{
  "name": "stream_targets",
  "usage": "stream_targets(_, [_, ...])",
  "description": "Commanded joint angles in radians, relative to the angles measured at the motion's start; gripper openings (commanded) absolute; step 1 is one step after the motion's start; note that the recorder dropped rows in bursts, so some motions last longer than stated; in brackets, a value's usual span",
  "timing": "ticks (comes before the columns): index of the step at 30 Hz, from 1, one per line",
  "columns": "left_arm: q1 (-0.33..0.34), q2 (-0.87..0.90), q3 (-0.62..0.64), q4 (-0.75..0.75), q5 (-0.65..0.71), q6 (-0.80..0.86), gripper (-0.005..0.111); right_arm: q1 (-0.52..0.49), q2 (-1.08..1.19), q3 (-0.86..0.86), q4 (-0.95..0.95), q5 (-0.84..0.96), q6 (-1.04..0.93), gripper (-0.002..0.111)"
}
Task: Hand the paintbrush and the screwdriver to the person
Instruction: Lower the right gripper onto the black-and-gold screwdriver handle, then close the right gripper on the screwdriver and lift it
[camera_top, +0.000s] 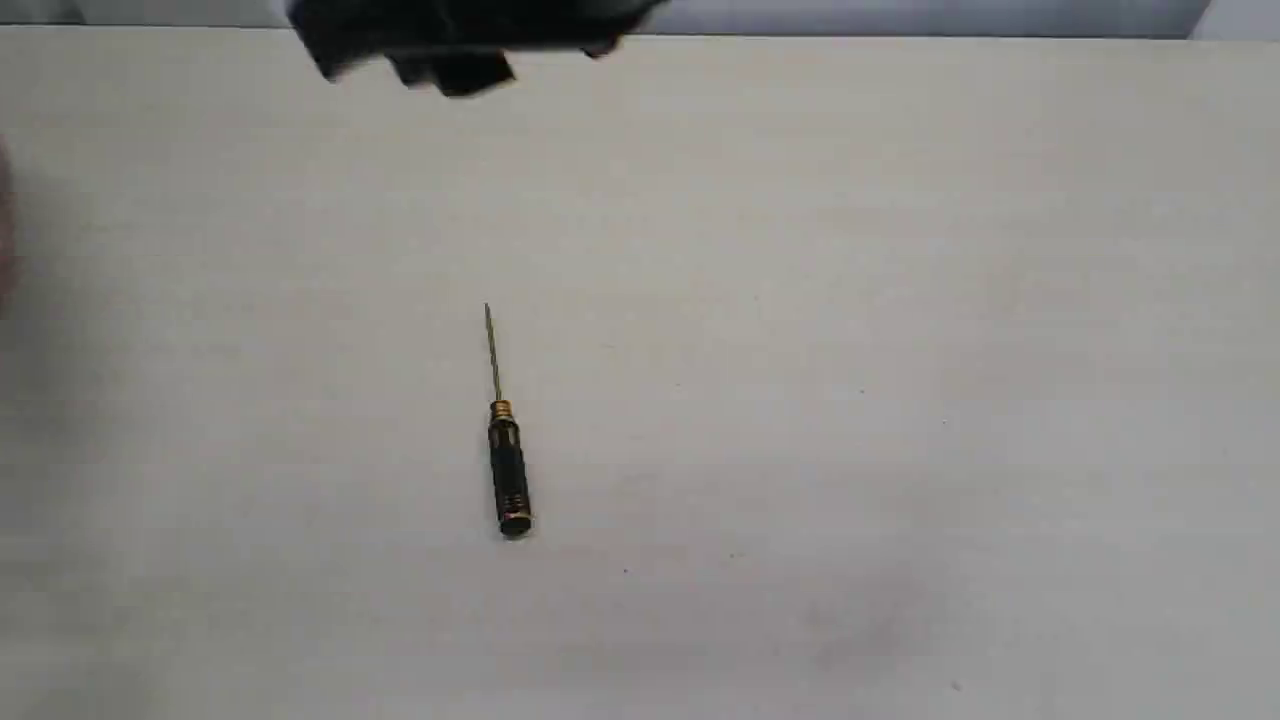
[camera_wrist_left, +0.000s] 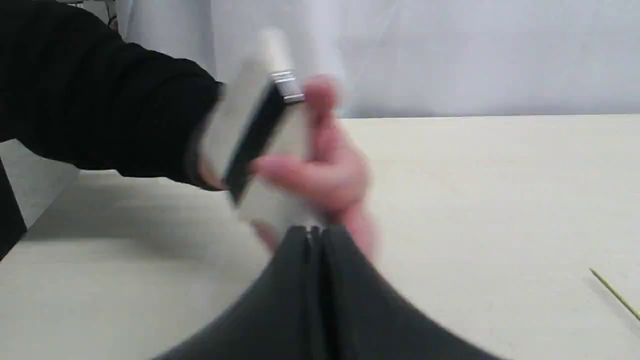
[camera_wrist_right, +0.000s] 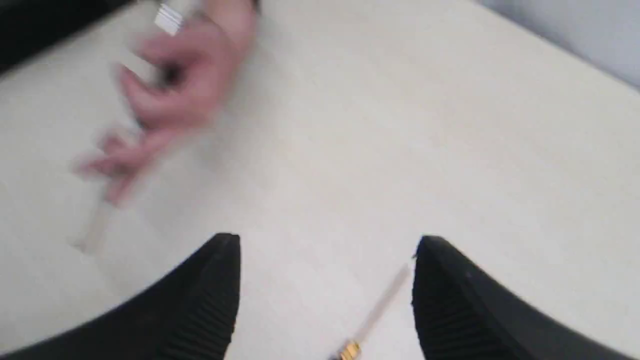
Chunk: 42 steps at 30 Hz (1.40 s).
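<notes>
The screwdriver lies on the table, black handle toward the near edge and thin shaft pointing away. In the right wrist view my right gripper hovers open above it, with the blurred shaft showing between the fingers, not touched. The person's hand, with a dark sleeve, grasps the paintbrush, both smeared by motion; they show again in the right wrist view, hand and silver ferrule. Just in front of that hand, my left gripper is shut on nothing.
The pale table ends at a grey-white wall along its far edge. A dark blurred shape hangs at the top of the exterior view; it is my right gripper. A pinkish blur sits at the left edge.
</notes>
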Motion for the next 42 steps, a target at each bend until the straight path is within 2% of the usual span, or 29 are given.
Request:
stream_targets(1, [-0.008, -0.002, 0.002, -0.005, -0.005, -0.002, 0.000, -0.001, 0.011, 0.002, -0.106, 0.195, 0.118, 0.054])
stream_targets(10, [-0.008, -0.002, 0.002, -0.005, -0.005, -0.002, 0.000, -0.001, 0.151, 0.002, -0.084, 0.228, 0.124, 0.054])
stream_targets(18, [-0.008, -0.002, 0.002, -0.003, -0.007, -0.002, 0.000, 0.001, 0.351, 0.002, -0.068, 0.098, 0.134, 0.054])
stream_targets(26, [-0.008, -0.002, 0.002, 0.000, -0.006, -0.002, 0.000, 0.001, 0.528, 0.002, -0.029, 0.052, 0.153, 0.054])
stream_targets(31, [-0.008, -0.002, 0.002, 0.000, -0.006, -0.002, 0.000, 0.001, 0.583, 0.002, 0.021, -0.006, 0.141, 0.054])
stream_targets(36, [-0.008, -0.002, 0.002, -0.002, -0.006, -0.002, 0.000, 0.001, 0.598, 0.002, 0.023, 0.009, 0.141, 0.054])
stream_targets(38, [-0.008, -0.002, 0.002, -0.002, -0.006, -0.002, 0.000, 0.001, 0.598, 0.002, 0.023, 0.021, 0.141, 0.050])
stream_targets(42, [-0.008, -0.002, 0.002, -0.002, -0.006, -0.002, 0.000, 0.001, 0.596, 0.002, 0.007, 0.040, 0.092, 0.017])
